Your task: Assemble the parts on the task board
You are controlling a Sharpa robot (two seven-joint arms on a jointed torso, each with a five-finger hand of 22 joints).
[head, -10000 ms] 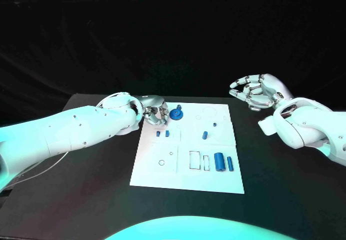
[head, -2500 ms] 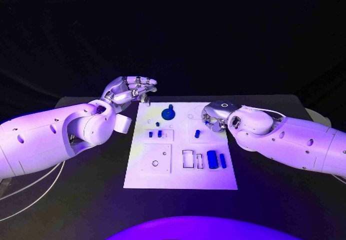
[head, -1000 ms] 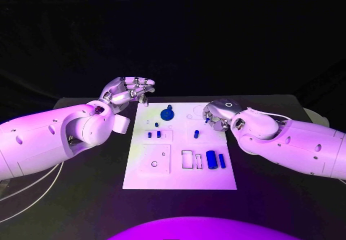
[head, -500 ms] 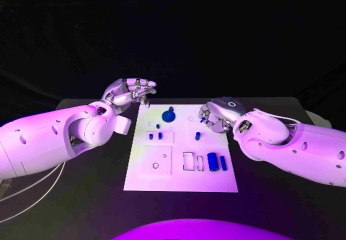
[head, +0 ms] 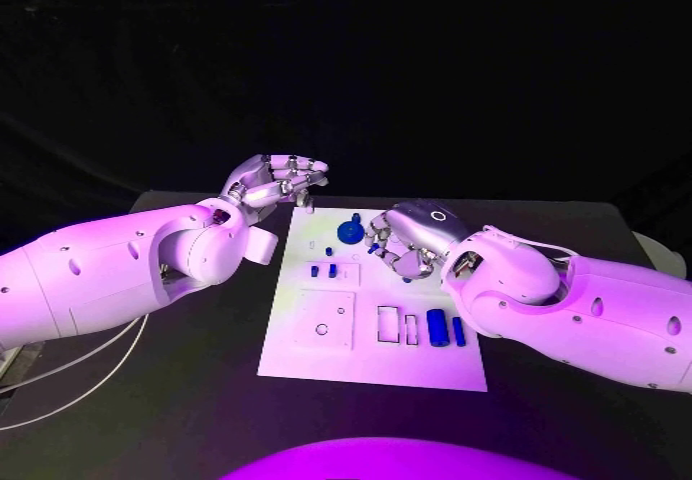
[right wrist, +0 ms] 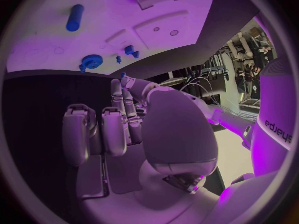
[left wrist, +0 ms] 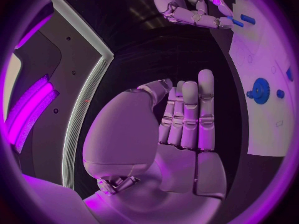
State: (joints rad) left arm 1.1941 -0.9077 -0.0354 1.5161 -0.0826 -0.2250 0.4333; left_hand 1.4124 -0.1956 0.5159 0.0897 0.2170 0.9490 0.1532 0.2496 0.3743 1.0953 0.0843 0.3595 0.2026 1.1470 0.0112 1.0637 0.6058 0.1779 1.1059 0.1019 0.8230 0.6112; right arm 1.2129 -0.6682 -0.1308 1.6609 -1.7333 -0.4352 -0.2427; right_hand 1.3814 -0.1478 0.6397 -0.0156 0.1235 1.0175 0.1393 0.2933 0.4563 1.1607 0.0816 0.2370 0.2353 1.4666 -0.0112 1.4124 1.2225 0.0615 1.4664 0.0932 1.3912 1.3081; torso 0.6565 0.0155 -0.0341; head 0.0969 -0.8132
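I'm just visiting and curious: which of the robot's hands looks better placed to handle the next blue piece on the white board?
Probably the right hand: it hangs over the task board, close to the small blue parts. The left hand is raised beyond the board's far left corner.

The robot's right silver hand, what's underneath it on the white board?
The right silver hand hovers over the white task board, beside the blue round gear piece. What lies directly beneath is hidden.
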